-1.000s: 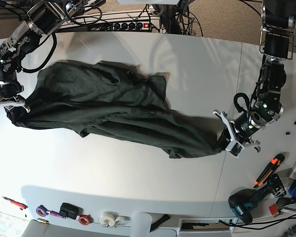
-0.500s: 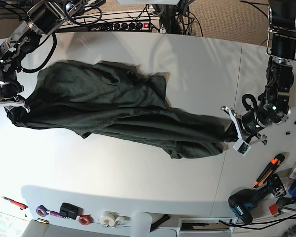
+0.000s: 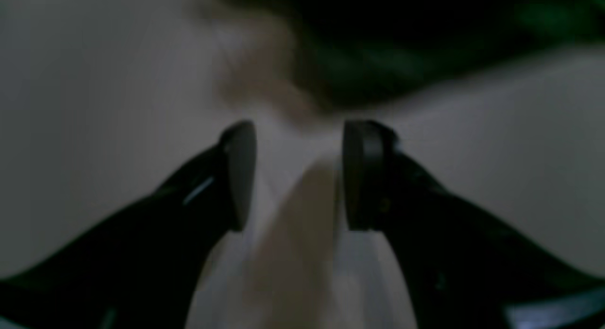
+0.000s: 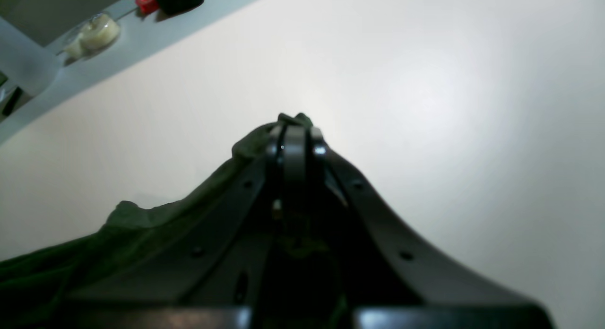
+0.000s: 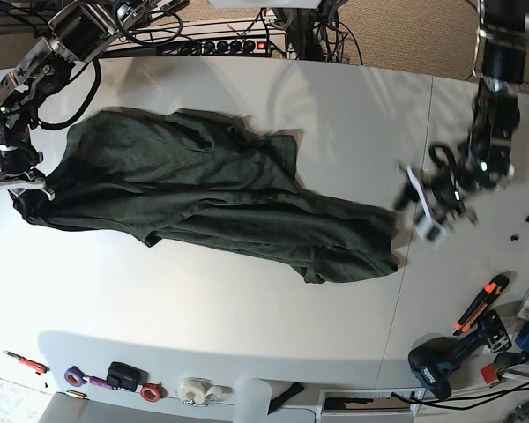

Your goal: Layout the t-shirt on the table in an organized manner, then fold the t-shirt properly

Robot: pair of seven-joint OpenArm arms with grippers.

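The dark green t-shirt point(image 5: 203, 194) lies crumpled and stretched across the white table point(image 5: 247, 300), running from the far left to right of centre. At its left end my right gripper point(image 5: 22, 185) is shut on a corner of the fabric. The right wrist view shows the shut gripper point(image 4: 295, 144) with green t-shirt point(image 4: 142, 225) cloth pinched in it. My left gripper point(image 5: 420, 211) hovers blurred just beyond the shirt's right end. In the left wrist view the gripper point(image 3: 298, 177) is open with nothing between its fingers, and the dark t-shirt point(image 3: 378, 50) lies ahead of it.
An orange-handled tool point(image 5: 480, 304) and a teal drill point(image 5: 445, 361) lie at the right edge. Tape rolls point(image 5: 194, 388) and small items line the front edge. A power strip point(image 5: 238, 46) and cables sit behind the table.
My left gripper has opened, let go of the shirt's right end and moved down and away from it. The released end now rests on the table. The right arm has not moved.
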